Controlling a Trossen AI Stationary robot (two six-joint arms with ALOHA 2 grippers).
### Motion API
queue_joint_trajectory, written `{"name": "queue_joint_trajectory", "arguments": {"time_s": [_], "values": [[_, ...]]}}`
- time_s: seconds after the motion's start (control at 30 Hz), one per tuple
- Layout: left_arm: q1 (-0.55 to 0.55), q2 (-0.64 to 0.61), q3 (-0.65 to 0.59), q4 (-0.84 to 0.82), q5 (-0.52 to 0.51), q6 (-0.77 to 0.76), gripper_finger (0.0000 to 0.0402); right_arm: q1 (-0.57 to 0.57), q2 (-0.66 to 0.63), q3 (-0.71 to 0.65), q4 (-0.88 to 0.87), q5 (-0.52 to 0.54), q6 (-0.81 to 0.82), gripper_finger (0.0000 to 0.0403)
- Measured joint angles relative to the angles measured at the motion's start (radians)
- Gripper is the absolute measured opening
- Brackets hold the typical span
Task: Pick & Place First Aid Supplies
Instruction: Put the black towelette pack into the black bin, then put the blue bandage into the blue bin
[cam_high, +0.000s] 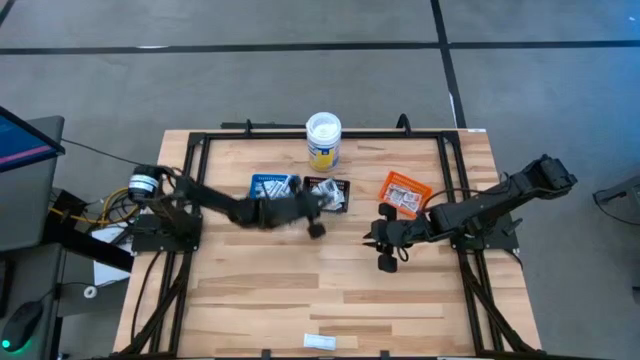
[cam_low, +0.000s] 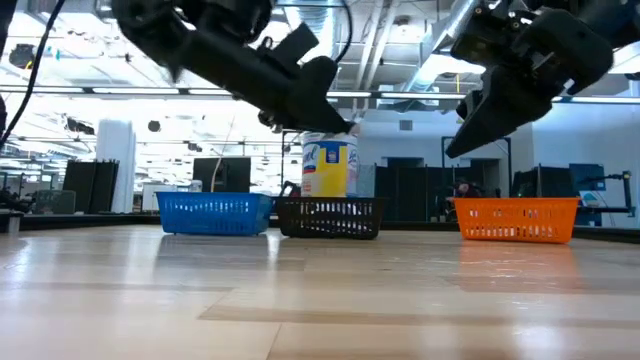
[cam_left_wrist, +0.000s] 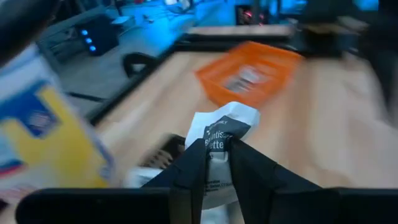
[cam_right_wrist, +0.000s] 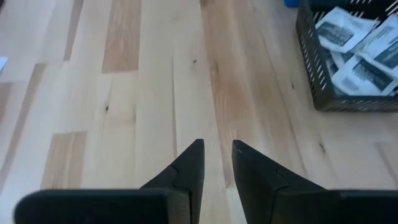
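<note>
My left gripper (cam_left_wrist: 217, 146) is shut on a white first aid packet with dark print (cam_left_wrist: 225, 123). It hangs above the black tray (cam_high: 328, 192), pointing toward the orange tray (cam_left_wrist: 249, 78). My right gripper (cam_right_wrist: 217, 146) hovers over bare wood in front of the orange tray (cam_high: 403, 192). Its fingers stand a little apart with nothing between them. More packets lie in the black tray (cam_right_wrist: 348, 56), and some show in the orange tray and the blue tray (cam_high: 272, 185). My left gripper pinches the packet's near end (cam_left_wrist: 217, 163) between its two fingers. The fingers come nearly level from the table's left. The packet sticks out past the fingertips, its free end (cam_left_wrist: 233, 115) crumpled, lifted clear of the table.
A white-lidded tub with a yellow label (cam_high: 323, 140) stands at the far edge behind the trays. One loose packet (cam_high: 320, 342) lies at the table's near edge. A black frame rail (cam_high: 200, 150) runs around the table. Bare wood lies in the near half.
</note>
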Motion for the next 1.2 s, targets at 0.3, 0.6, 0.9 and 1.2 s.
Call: {"name": "queue_joint_trajectory", "arguments": {"time_s": [0.3, 0.6, 0.9, 1.2], "values": [[0.212, 0.089, 0.001, -0.023, 0.202, -0.047, 0.0101, 0.005, 0.0, -0.005, -0.006, 0.0, -0.005, 0.0077], [0.113, 0.113, 0.0, -0.017, 0.205, -0.089, 0.0171, 0.005, 0.0, -0.005, -0.007, 0.0, -0.005, 0.0077], [-0.146, 0.083, 0.002, -0.005, 0.412, -0.306, 0.0179, 0.005, 0.0, -0.005, -0.007, 0.0, -0.005, 0.0077], [-0.456, 0.173, 0.001, 0.111, 0.301, -0.318, 0.0167, 0.005, 0.0, -0.006, -0.004, 0.001, -0.005, 0.0077]]}}
